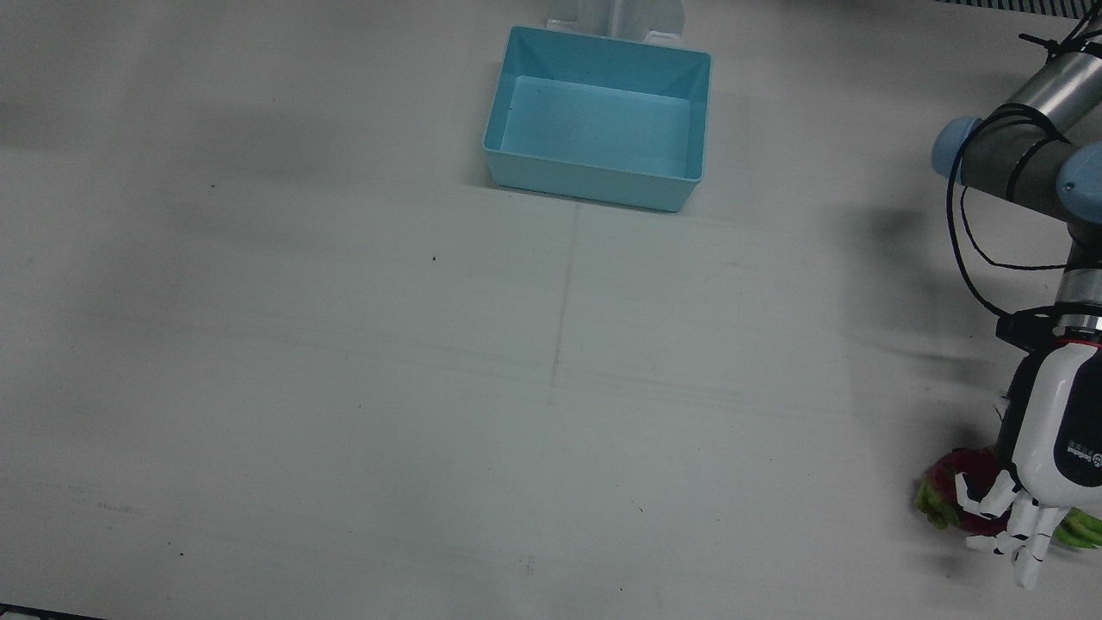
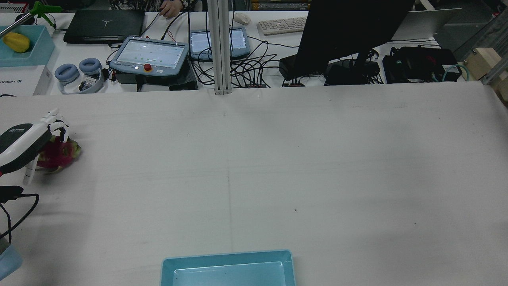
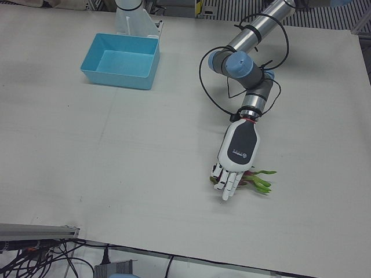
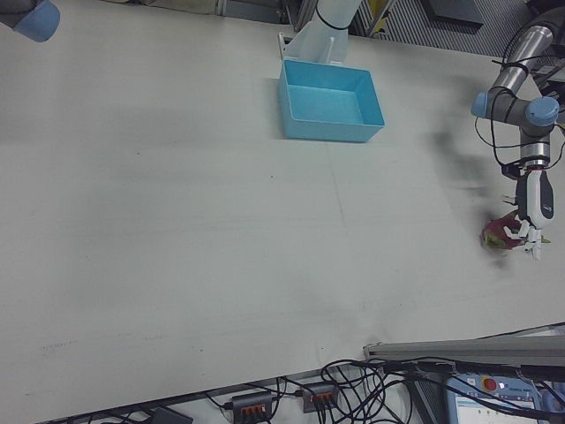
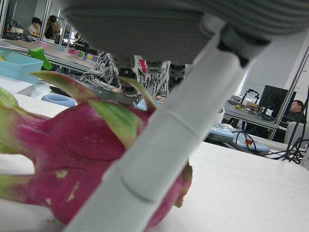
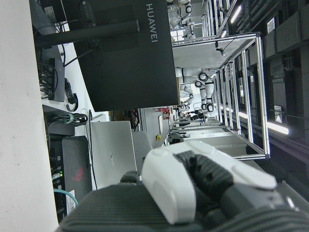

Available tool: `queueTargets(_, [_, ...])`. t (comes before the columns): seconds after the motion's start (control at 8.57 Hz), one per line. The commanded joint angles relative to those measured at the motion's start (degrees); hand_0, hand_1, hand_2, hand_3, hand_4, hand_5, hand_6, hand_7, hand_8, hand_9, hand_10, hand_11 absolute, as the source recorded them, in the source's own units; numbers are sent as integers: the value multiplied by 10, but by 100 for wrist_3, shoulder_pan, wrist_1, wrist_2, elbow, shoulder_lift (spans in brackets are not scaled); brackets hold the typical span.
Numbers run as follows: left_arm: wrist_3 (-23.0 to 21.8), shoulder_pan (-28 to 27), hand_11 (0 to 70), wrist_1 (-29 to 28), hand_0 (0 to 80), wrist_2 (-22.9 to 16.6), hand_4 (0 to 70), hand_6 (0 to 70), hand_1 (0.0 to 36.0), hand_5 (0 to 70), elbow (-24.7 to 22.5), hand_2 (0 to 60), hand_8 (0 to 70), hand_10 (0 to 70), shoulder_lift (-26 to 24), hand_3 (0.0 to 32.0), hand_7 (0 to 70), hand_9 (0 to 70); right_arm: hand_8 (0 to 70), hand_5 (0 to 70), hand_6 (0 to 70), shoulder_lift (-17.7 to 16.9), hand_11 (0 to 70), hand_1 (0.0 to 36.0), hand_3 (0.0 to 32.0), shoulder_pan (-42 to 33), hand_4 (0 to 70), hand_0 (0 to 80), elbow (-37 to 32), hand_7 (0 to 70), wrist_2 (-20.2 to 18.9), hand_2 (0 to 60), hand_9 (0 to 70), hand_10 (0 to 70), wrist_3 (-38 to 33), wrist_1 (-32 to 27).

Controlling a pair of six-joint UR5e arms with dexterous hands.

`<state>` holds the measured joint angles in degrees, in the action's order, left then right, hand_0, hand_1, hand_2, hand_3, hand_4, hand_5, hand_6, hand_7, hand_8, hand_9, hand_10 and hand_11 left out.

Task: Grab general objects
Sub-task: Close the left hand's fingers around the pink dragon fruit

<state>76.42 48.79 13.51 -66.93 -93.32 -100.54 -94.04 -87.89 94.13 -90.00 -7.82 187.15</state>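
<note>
The big white worktop [image 1: 344, 387] holds a blue bin [image 1: 598, 129] far away. The left hand [image 3: 236, 159] hangs right over the dragon fruit [image 2: 59, 154] at the worktop's edge. Its fingers [image 1: 1024, 530] are curled around the fruit. The fruit lies sideways under them.

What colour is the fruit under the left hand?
The fruit is magenta-pink with green-tipped scales, a dragon fruit; clearest in the left hand view.
</note>
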Motion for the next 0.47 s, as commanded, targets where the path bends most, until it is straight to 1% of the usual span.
queueTargets(0.0, [83, -114, 0, 37, 800, 180, 0, 0, 360, 700, 156, 600, 0, 0, -79, 0, 444, 74, 0, 0, 0, 0, 0, 0, 0, 0, 0, 0, 0, 0, 0, 0, 0, 0, 0, -3])
queueTargets(0.23, [83, -159, 0, 37, 800, 259, 0, 0, 360, 700, 349, 600, 0, 0, -185, 0, 442, 74, 0, 0, 0, -9, 0, 0, 0, 0, 0, 0, 0, 0, 0, 0, 0, 0, 0, -3])
queueTargets(0.35, [83, -159, 0, 29, 800, 303, 0, 0, 360, 700, 359, 600, 0, 0, -185, 0, 437, 73, 0, 0, 0, 0, 0, 0, 0, 0, 0, 0, 0, 0, 0, 0, 0, 0, 0, -3])
